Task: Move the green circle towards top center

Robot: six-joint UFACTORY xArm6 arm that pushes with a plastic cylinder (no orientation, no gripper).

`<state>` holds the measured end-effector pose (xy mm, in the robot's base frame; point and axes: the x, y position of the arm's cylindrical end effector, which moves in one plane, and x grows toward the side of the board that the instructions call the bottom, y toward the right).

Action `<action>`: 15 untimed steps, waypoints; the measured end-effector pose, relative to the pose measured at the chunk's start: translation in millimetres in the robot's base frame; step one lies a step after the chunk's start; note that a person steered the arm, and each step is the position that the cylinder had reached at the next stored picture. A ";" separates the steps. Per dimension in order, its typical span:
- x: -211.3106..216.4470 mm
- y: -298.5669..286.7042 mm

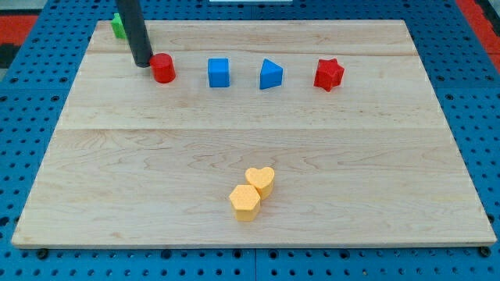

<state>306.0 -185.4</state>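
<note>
Counting two red blocks (163,69), two blue (219,72), two yellow (245,202), one green block (118,26); no claw, my tip (143,63) beside red

Landmark: red cylinder block (163,68). My tip (143,64) sat just at its left, about touching, so no lane between them. Green block (118,26), shape unclear, lay up-left of the cylinder behind the rod, at the light wooden board's (117,179) top-left corner. Right of the cylinder ran a row: blue cube (219,72), blue triangular block (271,74), red star block (329,74), with gaps between each. Well below the cylinder, toward the right, yellow heart block (260,179) and yellow hexagon block (245,202) touched. Board between row and pair was open.
</note>
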 end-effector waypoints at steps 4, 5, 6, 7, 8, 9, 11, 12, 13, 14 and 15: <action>-33.3 -119.2; -89.4 -119.4; -114.5 -116.3; -114.3 -80.8; -112.2 -41.8; -79.0 -32.1; -38.5 -27.0; -36.3 12.2; -37.8 53.9; -39.1 92.5; -59.4 119.9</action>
<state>246.6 -65.5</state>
